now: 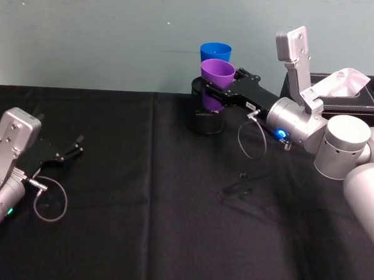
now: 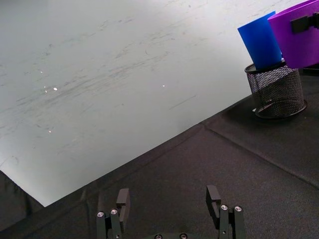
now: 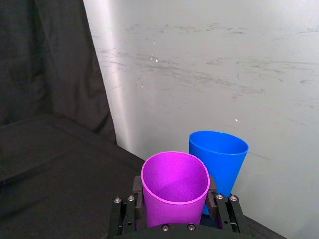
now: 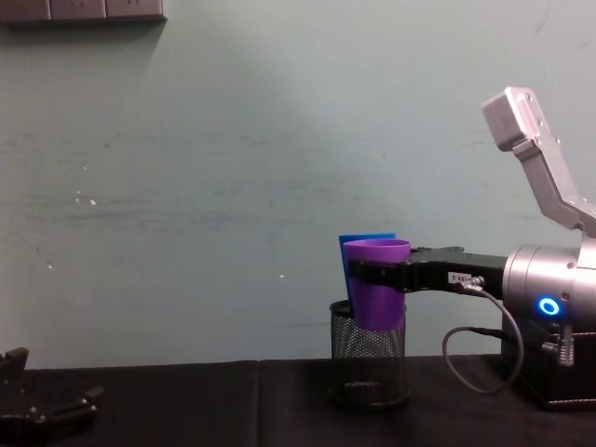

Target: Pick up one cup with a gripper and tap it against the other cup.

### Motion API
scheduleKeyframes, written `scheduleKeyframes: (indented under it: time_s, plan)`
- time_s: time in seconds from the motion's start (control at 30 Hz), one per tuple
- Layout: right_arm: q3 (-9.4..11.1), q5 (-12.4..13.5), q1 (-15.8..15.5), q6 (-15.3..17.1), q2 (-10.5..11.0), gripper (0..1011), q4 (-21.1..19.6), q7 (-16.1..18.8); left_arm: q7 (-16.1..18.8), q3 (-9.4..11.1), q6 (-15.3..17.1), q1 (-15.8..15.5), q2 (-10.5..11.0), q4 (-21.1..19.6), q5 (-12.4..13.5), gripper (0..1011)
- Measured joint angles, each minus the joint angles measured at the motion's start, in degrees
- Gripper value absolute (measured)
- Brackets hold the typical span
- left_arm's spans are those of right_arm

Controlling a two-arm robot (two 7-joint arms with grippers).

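At lower left my left tool [image 1: 75, 148] sits spread, low over the bench [image 1: 139, 206]. At upper centre my right tool [image 1: 213, 92] pinches the purple cup [image 1: 218, 76]. It is smooth, tapered and handleless, near upright with its mouth up, just beside the blue cup [image 1: 215, 52] in the mesh holder [image 1: 203, 121].

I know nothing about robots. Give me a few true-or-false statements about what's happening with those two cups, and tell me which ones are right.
1. The right gripper is holding the purple cup. True.
2. The blue cup lies on its side on the black cloth. False: it stands upright in the black mesh pen holder.
3. The left gripper is gripping the blue cup. False: it is open and empty, low over the cloth on the left.
4. The purple cup is held up off the cloth, right beside the blue cup. True.
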Motion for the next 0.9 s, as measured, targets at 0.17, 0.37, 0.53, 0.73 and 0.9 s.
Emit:
scheduleKeyframes:
  time_s: [0.17,0.37,0.53,0.73,0.9]
  plan:
    - [-0.06,0.00,0.00,0.02,0.01,718,-0.02,0.01,0.00,0.00,0.00,0.00,0.00,0.00,0.00,1000]
    - [-0.11,0.00,0.00,0.05,0.02,718,-0.03,0.00,0.00,0.00,0.00,0.00,0.00,0.00,0.00,1000]
    - [-0.13,0.00,-0.01,0.05,0.03,718,-0.03,-0.01,0.00,0.00,0.00,0.00,0.00,0.00,0.00,1000]
    - [-0.16,0.01,-0.01,0.05,0.06,718,-0.03,0.00,0.00,0.00,0.00,0.00,0.00,0.00,0.00,1000]
    - [-0.18,0.03,-0.01,0.05,0.06,718,-0.03,-0.01,0.00,0.00,0.00,0.00,0.00,0.00,0.00,1000]
